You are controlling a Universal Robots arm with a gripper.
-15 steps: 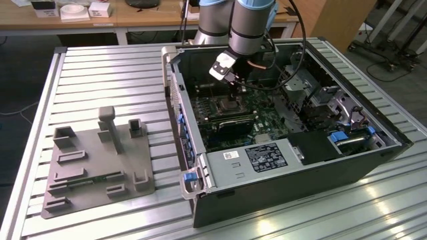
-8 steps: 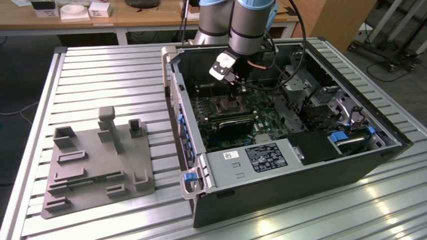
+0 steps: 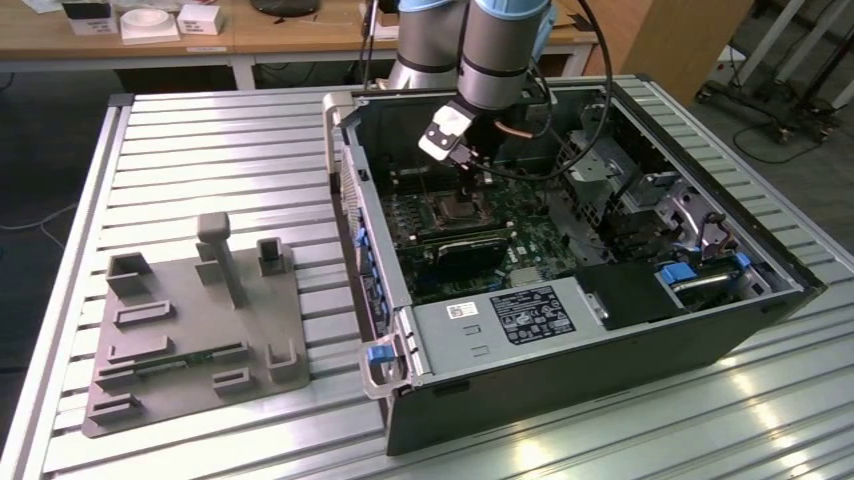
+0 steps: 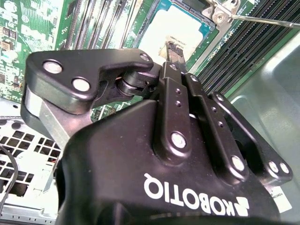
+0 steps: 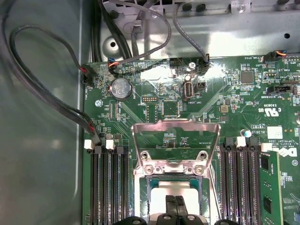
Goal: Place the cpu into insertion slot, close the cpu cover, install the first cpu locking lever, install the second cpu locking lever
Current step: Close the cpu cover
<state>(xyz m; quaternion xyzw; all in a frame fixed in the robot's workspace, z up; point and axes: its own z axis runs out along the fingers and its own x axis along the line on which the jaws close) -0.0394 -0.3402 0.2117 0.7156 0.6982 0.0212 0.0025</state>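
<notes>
The cpu [image 5: 158, 202], a pale silvery square, lies in the insertion slot [image 5: 148, 190] on the green board inside the open computer case [image 3: 561, 400]. My gripper [image 5: 175, 207] is shut, its two fingers pressed together with their tips down on the middle of the cpu's top [image 4: 176, 23]. In the exterior view the gripper [image 3: 465, 195] hangs straight over the slot [image 3: 454, 210]. The cpu cover [image 5: 176, 125], a thin metal frame with a large window, is swung open away from the slot on its hinge. A thin wire locking lever [image 4: 262, 19] sticks out beside the slot.
Long memory slots [image 5: 110, 187] flank the socket on both sides, one holding a green module [image 5: 269, 187]. Cable bundles [image 5: 56, 108] run along the case wall. A grey fixture [image 3: 200, 320] lies on the slatted table at the exterior view's left of the case.
</notes>
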